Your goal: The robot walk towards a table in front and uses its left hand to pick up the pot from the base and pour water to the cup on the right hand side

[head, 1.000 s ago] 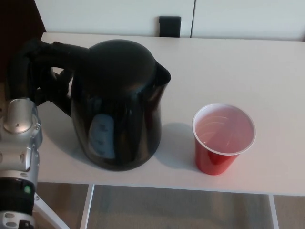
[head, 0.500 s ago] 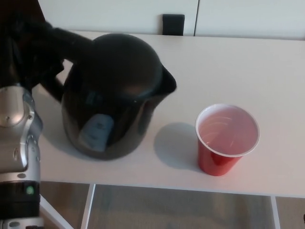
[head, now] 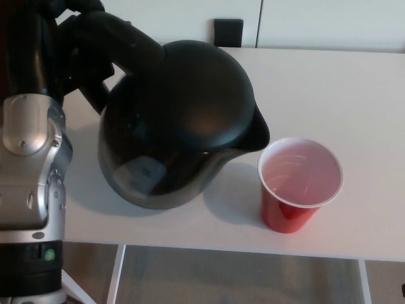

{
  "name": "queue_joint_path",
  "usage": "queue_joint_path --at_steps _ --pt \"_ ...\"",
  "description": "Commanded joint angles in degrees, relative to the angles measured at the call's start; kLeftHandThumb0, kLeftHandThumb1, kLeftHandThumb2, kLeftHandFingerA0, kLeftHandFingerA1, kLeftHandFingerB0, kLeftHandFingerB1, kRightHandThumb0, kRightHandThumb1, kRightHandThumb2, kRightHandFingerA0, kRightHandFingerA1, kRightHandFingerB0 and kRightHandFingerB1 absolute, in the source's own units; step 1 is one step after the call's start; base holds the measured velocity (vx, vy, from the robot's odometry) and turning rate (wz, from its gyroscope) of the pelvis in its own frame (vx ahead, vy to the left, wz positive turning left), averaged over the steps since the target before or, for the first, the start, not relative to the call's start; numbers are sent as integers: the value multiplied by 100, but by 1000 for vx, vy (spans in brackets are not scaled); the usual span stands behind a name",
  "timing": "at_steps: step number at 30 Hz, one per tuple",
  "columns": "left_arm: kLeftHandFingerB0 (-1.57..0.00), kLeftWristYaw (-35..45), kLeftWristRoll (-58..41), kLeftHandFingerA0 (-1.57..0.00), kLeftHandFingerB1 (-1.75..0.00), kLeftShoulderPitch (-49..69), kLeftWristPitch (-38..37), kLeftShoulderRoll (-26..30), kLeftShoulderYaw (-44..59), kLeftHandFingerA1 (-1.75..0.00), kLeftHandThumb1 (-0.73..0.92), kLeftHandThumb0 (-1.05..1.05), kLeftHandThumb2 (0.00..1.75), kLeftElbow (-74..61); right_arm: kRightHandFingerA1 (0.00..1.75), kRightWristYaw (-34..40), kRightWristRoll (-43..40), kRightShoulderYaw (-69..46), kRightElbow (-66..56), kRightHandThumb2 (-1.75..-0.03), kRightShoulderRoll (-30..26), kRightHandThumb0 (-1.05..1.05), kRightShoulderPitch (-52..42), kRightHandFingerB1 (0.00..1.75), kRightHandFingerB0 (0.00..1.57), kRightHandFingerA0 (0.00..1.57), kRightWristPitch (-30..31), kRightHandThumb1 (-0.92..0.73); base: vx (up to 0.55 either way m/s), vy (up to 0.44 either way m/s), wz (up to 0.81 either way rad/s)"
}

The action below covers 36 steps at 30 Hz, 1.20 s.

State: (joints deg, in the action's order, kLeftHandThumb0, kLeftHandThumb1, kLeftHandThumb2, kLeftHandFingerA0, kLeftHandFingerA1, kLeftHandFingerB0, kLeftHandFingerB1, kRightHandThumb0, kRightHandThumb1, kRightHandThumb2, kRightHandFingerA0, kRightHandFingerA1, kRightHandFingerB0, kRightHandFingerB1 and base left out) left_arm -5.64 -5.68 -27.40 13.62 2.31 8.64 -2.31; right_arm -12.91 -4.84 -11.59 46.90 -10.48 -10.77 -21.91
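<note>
**Pot tipped over toward the cup now**

Compared to half a second back, the pot [head: 180, 123] has swung right and leaned further, so its spout sits just at the left rim of the cup. A second ago it was standing pretty much upright, further left.

Biggest thing first: the white counter [head: 342, 88] fills most of the head view, with its front edge running along the bottom and a pale wall behind it. On the wall, just past the far edge of the counter, there's a small dark square thing [head: 227, 32], can't tell what it is.

Next up is the black pot, tilted with the spout pointing right and slightly down, lid side facing the camera. It looks lifted and tipped, casting a shadow on the counter under it. I can't see any water coming out.

Robot's left arm [head: 31, 183] comes up the left edge, silver and black segments. The left hand [head: 69, 47] is at the top left, black fingers wrapped round the pot's handle, so it's got a closed grip on it. Black on black though, so the individual fingers are hard to pick out.

Smallest: the red cup [head: 300, 183], white inside, standing upright on the counter to the right of the pot, near the front edge. Looks like it has nothing in it.

Right hand doesn't show anywhere.
</note>
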Motion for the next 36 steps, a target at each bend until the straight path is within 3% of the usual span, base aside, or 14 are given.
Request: queue_joint_path --at_steps 1,11,17,26,27,32,36 --pt "-61 30 12 -78 -175 -94 159 87 -26 -175 61 -16 55 -198 55 9 13 19 13 -80 -97 -60 35 44 12 29 128 -49 0 0 0" --pt "-60 -15 334 -78 -172 -361 289 325 -187 -175 61 -21 56 -234 55 69 110 80 -17 -81 -141 -62 55 45 13 28 130 -49 0 0 0" --pt "-62 -394 1565 -83 -175 -923 229 857 -897 -175 60 -21 55 48 55 46 74 95 -108 -81 -142 -63 65 45 13 28 178 -49 0 0 0" --pt "-60 -750 2464 -82 -175 -1573 -108 996 -1643 -175 58 -14 54 579 53 75 136 168 -170 -82 -213 -63 86 44 14 28 212 -50 0 0 0" --pt "-69 -788 2563 -88 -167 -1629 -158 1000 -1734 -175 55 -16 54 641 53 86 158 181 -175 -81 -224 -62 88 44 14 28 211 -50 0 0 0" --pt "-75 -982 2984 -90 -159 -1860 -388 1052 -2107 -175 53 -20 56 943 53 130 203 224 -324 -82 -239 -62 81 44 13 29 318 -51 0 0 0" --pt "-61 -1065 3181 -87 -172 -1973 -354 941 -2344 -175 58 -24 55 1040 53 161 216 234 -368 -82 -232 -62 101 44 14 27 375 -51 0 0 0"
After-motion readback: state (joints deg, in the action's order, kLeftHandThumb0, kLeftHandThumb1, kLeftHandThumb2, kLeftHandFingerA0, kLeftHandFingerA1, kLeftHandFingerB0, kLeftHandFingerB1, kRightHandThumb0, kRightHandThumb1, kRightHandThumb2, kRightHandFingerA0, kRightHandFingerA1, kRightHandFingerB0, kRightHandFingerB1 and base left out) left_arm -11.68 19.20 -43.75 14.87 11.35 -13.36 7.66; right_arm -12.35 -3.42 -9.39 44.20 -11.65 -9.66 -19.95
